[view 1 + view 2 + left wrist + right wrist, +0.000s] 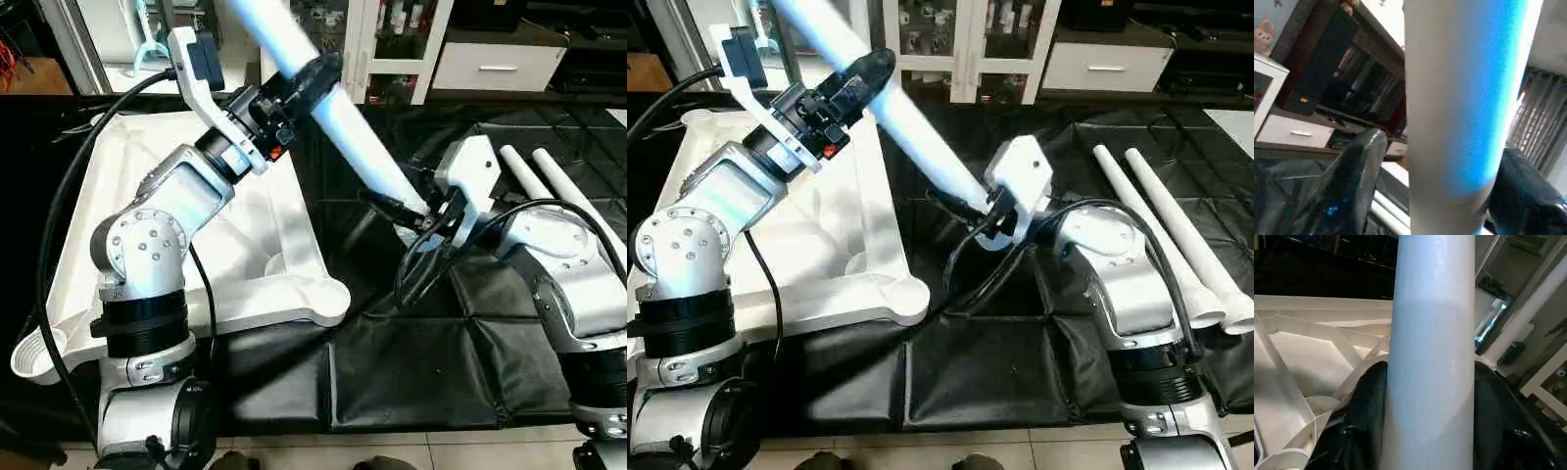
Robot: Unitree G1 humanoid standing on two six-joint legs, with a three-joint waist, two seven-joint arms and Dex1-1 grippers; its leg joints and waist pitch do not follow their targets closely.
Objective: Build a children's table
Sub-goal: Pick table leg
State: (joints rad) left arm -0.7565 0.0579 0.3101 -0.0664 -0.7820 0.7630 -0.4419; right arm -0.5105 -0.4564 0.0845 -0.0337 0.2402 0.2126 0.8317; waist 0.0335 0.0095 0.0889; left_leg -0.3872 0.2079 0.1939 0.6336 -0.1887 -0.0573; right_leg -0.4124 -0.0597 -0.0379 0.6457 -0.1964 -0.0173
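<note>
One white table leg (pixel 353 137) slants through the air from the upper left down toward the middle. My left gripper (pixel 315 76) straddles its upper part; in the left wrist view one black finger (pixel 1359 181) stands a little off the tube, so this gripper is open around it. My right gripper (pixel 416 211) is shut on the leg's lower part, with its fingers (pixel 1364 421) pressed against both sides. The white table top (pixel 127 176) lies upside down on the left, ribs up, with a round corner socket (pixel 328 299) nearest the leg's lower end.
Two more white legs (pixel 1146 215) lie side by side on the black mat (pixel 411 362) to the right of my right arm. A white glass-door cabinet (pixel 960 39) and a drawer unit stand behind the work area. Black cables hang from both arms.
</note>
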